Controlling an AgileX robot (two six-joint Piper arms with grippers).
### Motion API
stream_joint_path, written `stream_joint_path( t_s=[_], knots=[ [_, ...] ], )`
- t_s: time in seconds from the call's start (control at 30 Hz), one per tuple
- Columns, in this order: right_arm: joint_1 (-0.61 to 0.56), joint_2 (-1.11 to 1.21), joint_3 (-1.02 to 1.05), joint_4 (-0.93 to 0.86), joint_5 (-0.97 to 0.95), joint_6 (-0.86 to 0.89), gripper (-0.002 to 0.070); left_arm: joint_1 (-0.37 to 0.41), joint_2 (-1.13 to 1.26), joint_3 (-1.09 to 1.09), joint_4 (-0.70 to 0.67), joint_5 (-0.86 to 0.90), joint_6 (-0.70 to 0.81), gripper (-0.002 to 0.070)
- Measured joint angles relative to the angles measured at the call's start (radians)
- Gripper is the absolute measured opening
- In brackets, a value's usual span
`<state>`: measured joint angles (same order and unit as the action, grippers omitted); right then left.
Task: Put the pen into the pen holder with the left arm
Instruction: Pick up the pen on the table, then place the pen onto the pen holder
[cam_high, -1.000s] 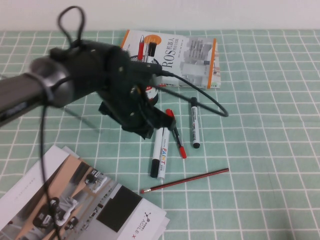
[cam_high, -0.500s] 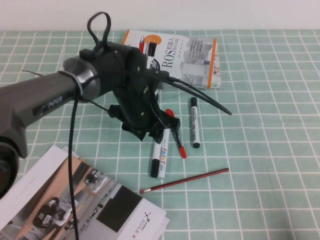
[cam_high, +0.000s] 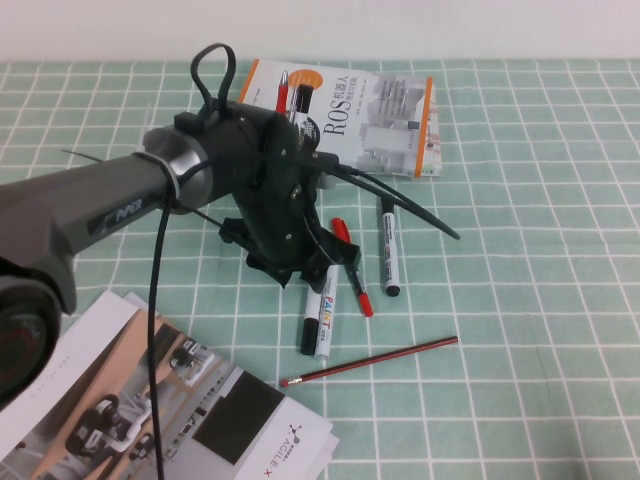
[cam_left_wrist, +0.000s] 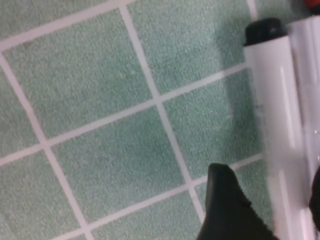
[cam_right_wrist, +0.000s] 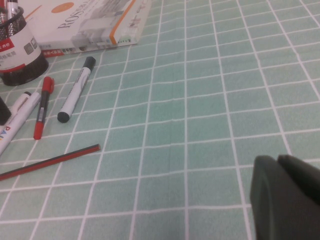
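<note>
The left pincer (cam_high: 300, 262) hangs low over the middle of the desk (cam_high: 520, 300), its fingers apart — one black fingertip (cam_left_wrist: 227, 210) sits just beside the pen (cam_left_wrist: 280, 140), whose white barrel lies flat on the cloth next to the PAINT marker (cam_high: 322, 318). The pen holder (cam_right_wrist: 17, 52) stands toward the far edge, by the book (cam_high: 370, 115). The right pincer (cam_right_wrist: 287, 197) hovers near the desk's right side; I cannot tell its state.

High cam looks down over my counter (cam_high: 560, 300); left wrist cam sits nearly on it, right wrist low, oblique (only the right wrist cam catches the red pencil (cam_high: 370, 361) (cam_right_wrist: 47, 160)).
</note>
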<state>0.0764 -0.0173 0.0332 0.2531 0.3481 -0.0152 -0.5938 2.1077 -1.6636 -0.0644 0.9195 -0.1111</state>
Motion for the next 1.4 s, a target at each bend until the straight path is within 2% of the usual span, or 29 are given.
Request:
stream_joint_path(
  t_s=[0.4, 0.47, 0.6, 0.63, 0.9, 1.03, 1.2, 1.4],
  knots=[
    [0.0, 0.0, 0.0, 0.0, 0.0, 0.0, -0.002, 0.0, 0.03, -0.004, 0.004, 0.02, 0.0, 0.03],
    [0.0, 0.0, 0.0, 0.0, 0.0, 0.0, -0.002, 0.0, 0.03, -0.004, 0.004, 0.032, 0.009, 0.0268],
    [0.0, 0.0, 0.0, 0.0, 0.0, 0.0, -0.002, 0.0, 0.03, -0.004, 0.01, 0.058, 0.027, 0.0121],
    [0.0, 0.0, 0.0, 0.0, 0.0, 0.0, -0.002, 0.0, 0.03, -0.004, 0.01, 0.06, 0.031, 0.0111],
    [0.0, 0.0, 0.0, 0.0, 0.0, 0.0, -0.002, -0.01, 0.02, -0.004, -0.003, 0.061, 0.135, 0.0114],
    [0.0, 0.0, 0.0, 0.0, 0.0, 0.0, -0.002, -0.011, -0.072, 0.042, -0.037, 0.023, 0.189, 0.0114],
    [0.0, 0.0, 0.0, 0.0, 0.0, 0.0, -0.002, -0.011, -0.291, 0.228, -0.056, -0.235, 0.24, 0.0114],
    [0.0, 0.0, 0.0, 0.0, 0.0, 0.0, -0.002, -0.016, -0.541, 0.566, -0.061, -0.818, 0.275, 0.0114]
  ],
)
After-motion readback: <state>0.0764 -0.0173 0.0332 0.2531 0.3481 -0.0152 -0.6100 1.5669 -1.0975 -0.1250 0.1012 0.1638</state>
